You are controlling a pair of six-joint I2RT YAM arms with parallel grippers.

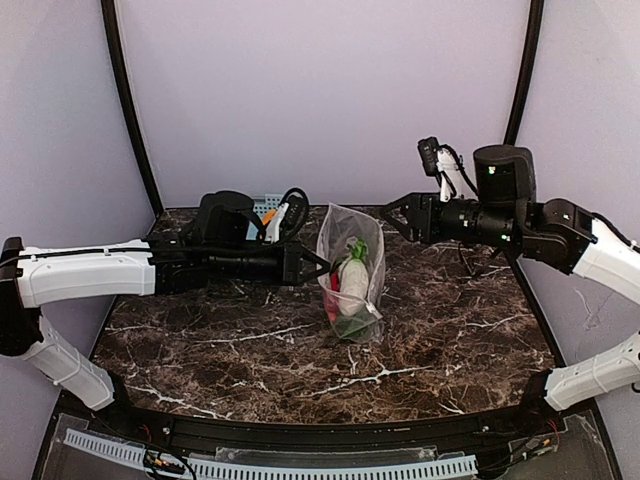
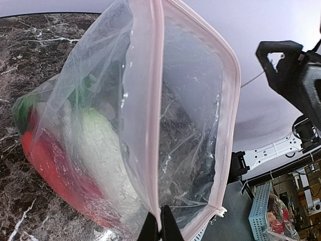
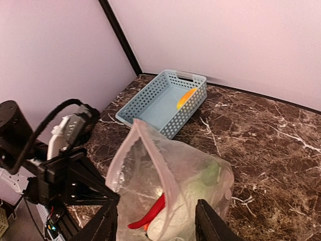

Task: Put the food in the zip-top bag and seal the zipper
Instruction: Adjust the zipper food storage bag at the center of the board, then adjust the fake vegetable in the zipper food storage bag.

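The clear zip-top bag (image 1: 362, 250) stands upright mid-table with its mouth gaping. Its pink zipper (image 2: 153, 100) shows as two strips standing apart. My left gripper (image 2: 161, 227) is shut on the near strip and holds that edge up. Inside the bag lie a white piece (image 2: 95, 145), a long red one (image 2: 55, 170) and a green one (image 2: 22, 108). My right gripper (image 1: 397, 213) is open, hanging above and to the right of the bag's mouth without touching it. In the right wrist view its fingers (image 3: 105, 223) straddle the bag (image 3: 200, 170) from above. A yellow-orange food piece (image 3: 186, 97) lies apart in the basket.
The light-blue lattice basket (image 3: 150, 108) sits at the back left corner, behind my left arm (image 1: 200, 265). Dark marble tabletop (image 1: 450, 330) lies all around the bag. Black frame posts stand at both back corners.
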